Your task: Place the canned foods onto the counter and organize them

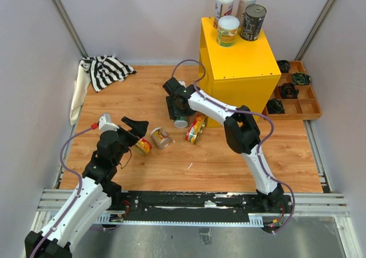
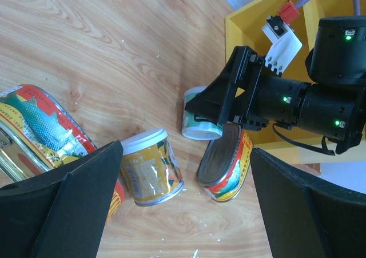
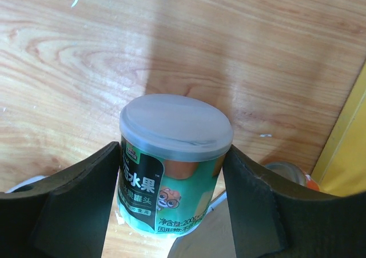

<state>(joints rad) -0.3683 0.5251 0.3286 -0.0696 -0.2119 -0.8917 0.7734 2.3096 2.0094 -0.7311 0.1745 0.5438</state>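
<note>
Standing on counter [image 1: 237,69], crowding its twelve o'clock edge: four cans [image 1: 228,30]. Lying on table [image 1: 286,155] at counter's seven o'clock: loose cans [image 1: 160,137].

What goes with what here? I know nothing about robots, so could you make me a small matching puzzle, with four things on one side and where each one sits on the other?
Things:
1. dark can
2. green can
3. striped cloth
4. black round parts

Places:
A. in the wooden tray
B. standing on top of the yellow counter
C. between the fingers of the right gripper
D. at the far left corner of the table

Pairs: 1-B, 2-C, 3-D, 4-A
</note>
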